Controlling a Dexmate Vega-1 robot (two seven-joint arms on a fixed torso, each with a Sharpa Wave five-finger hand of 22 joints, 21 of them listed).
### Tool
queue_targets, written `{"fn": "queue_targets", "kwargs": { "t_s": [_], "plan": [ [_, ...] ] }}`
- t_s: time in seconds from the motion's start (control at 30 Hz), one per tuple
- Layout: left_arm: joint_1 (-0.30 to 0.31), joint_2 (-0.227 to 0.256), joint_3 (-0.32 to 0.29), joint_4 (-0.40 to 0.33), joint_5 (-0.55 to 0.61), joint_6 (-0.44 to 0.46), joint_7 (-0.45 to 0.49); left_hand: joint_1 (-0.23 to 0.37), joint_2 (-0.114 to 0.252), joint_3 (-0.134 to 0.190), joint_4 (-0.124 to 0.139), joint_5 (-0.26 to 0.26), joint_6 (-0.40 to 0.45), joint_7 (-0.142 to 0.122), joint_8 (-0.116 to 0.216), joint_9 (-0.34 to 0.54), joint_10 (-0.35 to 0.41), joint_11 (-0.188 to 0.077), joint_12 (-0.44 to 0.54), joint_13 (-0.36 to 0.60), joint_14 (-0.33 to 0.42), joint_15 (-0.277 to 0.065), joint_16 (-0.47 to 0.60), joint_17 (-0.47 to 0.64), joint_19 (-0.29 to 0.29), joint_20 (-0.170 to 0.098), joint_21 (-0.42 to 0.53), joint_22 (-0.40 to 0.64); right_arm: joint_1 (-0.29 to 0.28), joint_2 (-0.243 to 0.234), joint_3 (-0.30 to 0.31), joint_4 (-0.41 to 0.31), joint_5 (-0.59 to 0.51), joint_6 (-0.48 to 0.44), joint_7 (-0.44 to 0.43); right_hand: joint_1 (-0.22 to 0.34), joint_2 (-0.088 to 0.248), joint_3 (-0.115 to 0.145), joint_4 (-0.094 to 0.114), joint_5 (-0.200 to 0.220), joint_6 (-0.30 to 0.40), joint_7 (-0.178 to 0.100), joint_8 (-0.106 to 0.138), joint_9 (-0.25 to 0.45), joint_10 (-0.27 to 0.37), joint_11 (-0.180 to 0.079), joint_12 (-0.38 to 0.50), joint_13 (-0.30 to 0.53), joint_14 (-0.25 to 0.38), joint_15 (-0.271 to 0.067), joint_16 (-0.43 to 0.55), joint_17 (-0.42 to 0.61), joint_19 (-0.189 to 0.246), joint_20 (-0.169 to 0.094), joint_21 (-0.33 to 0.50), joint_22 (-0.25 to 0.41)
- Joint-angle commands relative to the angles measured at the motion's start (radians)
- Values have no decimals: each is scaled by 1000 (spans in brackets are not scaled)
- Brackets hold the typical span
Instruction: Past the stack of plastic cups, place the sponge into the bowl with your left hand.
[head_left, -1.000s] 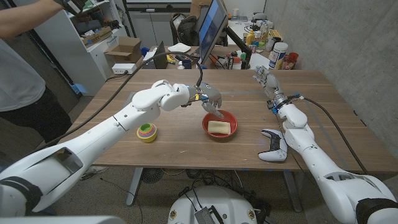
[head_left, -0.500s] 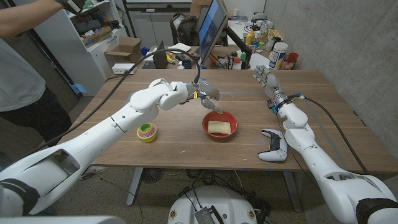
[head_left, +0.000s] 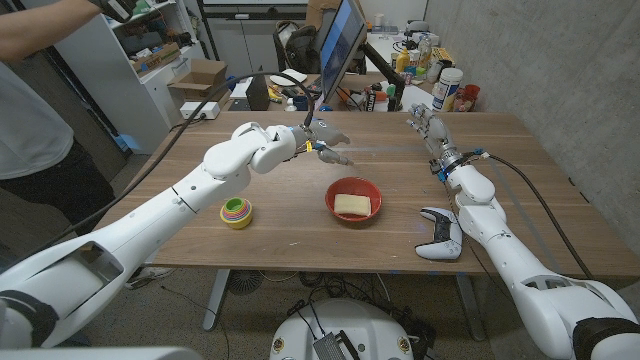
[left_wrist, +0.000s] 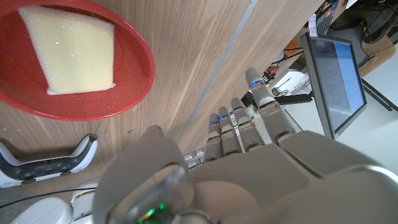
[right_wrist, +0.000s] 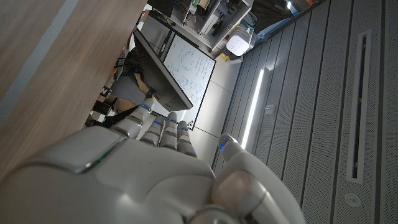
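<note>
A pale yellow sponge (head_left: 352, 204) lies inside the red bowl (head_left: 335, 211) near the table's middle; the left wrist view shows the sponge (left_wrist: 71, 50) in the bowl (left_wrist: 134, 74) too. My left hand (head_left: 325, 139) hangs empty behind and left of the bowl, well above it, fingers apart and stretched out (left_wrist: 249, 124). The stack of coloured plastic cups (head_left: 237, 212) stands left of the bowl, under my left forearm. My right hand (head_left: 426, 127) is raised at the far right of the table, fingers extended, holding nothing.
A white game controller (head_left: 439, 236) lies at the front right near my right forearm. A monitor (head_left: 341, 45), bottles and clutter sit along the far edge. A person stands at the far left (head_left: 35, 110).
My left hand has lifted away from the bowl and drawn back and to the left, leaving the sponge lying in the bowl. The right arm has stayed still.
</note>
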Motion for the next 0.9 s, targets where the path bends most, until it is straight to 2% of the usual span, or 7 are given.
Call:
{"fn": "queue_targets", "kwargs": {
  "t_s": [0.03,0.13,0.2,0.43,0.53,0.63,0.9],
  "plan": [
    [7,3,-24,-23,2,54,-3,-16,41,16,4,-5,-68,5,-2,0,-69,16,0,1,-59,26,1,2,-73,19,-42,7,-7,-3,3,-10,6,1,2,7,33,-2,-1,6,5,3,1,4,10,-5,0,4,7,-5,1,0,2,-25,-2,5],
    [2,-10,-19,-38,22,107,-68,-33,59,33,7,-10,-121,6,-2,0,-129,27,-2,0,-113,44,0,3,-131,21,-63,9,-14,-6,6,-20,9,-2,-1,7,33,-2,-1,6,5,3,1,4,10,-3,1,4,7,-5,1,0,1,-24,-2,5],
    [-2,-15,-20,-38,28,131,-89,-64,61,46,14,-17,-178,15,0,-1,-194,57,0,-1,-184,71,-1,3,-190,21,-74,10,-18,-9,6,-25,10,-3,-1,7,33,-2,-1,6,5,3,1,4,10,-3,0,4,7,-5,1,0,2,-24,-2,5],
    [2,-12,-55,-44,-30,173,-105,-159,46,45,24,-34,-292,10,-1,0,-318,73,1,-2,-297,91,2,4,-333,22,-80,8,-29,-14,11,-44,24,-6,4,7,33,-2,-1,6,6,3,1,4,10,-2,0,4,8,-4,1,0,2,-23,-2,5],
    [37,5,-88,-51,-73,158,-10,-177,34,36,24,-37,-306,-4,0,0,-327,67,4,-2,-303,83,5,4,-342,23,-77,8,-32,-18,9,-52,22,-7,3,7,32,-2,-2,6,5,3,1,4,11,-2,1,4,7,-3,1,0,1,-24,-2,5],
    [63,7,-115,-69,-89,187,41,-219,6,10,23,-42,-312,-54,6,0,-334,51,11,-3,-305,76,11,3,-349,24,-70,8,-35,-17,9,-53,23,-5,0,7,31,-3,-2,6,6,3,1,4,11,-1,1,4,8,-4,1,0,1,-23,-2,5],
    [146,4,-193,-39,-210,145,328,-261,-13,-14,18,-44,-283,-93,21,-1,-295,38,32,-3,-295,64,19,2,-362,24,-68,6,-48,-25,7,-79,24,-15,-5,7,28,-5,-2,6,8,6,2,4,12,1,1,4,8,-4,2,0,1,-22,-2,5]
  ]
}}
